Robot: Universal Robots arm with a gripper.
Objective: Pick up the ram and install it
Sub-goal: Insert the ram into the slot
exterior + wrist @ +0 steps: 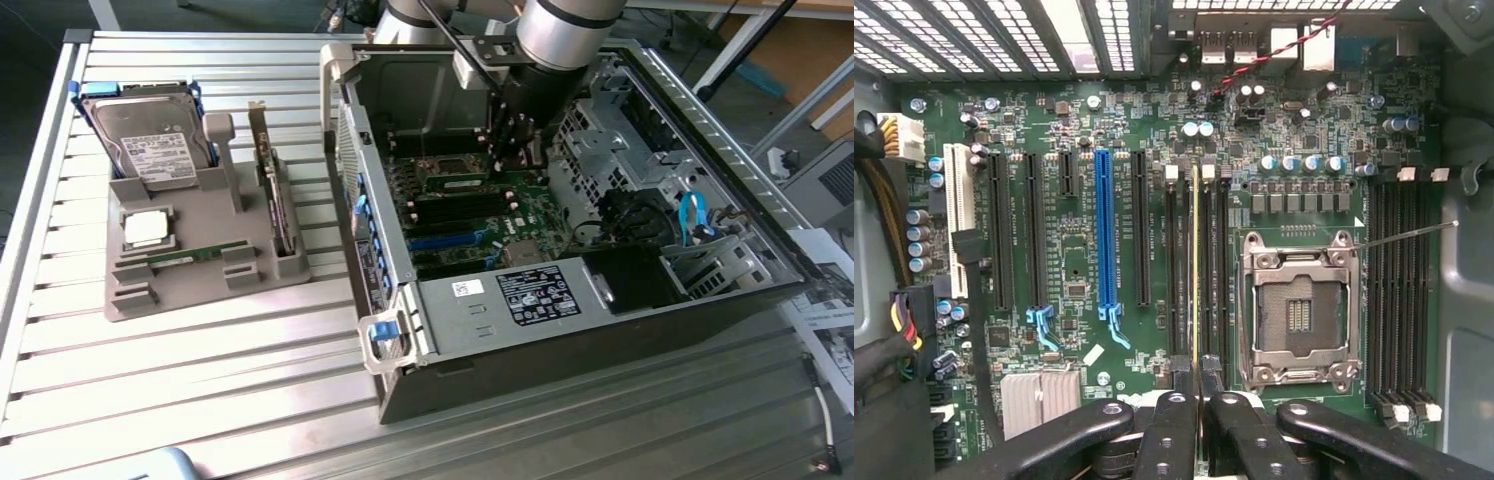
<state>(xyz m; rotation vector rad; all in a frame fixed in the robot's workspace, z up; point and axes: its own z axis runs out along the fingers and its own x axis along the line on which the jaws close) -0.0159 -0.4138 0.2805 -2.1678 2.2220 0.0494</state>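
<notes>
In the wrist view I see the ram [1195,280] edge-on, a thin green stick with a pale top edge. My gripper [1195,388] is shut on it, with its black fingers [1172,420] pressed to either side. The stick runs in line with the black memory slots [1176,270] beside the open processor socket [1299,305]. Whether it sits in a slot I cannot tell. In the exterior view the gripper [513,165] reaches down into the open computer case [534,300], over the motherboard, and the ram [451,182] shows as a green strip beside it.
A grey fixture [200,280] on the slatted table, at the exterior view's left, holds a hard drive [150,145], a square silver processor [144,228], a second green stick [187,256] and an upright dark card [274,195]. Case walls, a drive cage and blue cables [690,215] surround the motherboard.
</notes>
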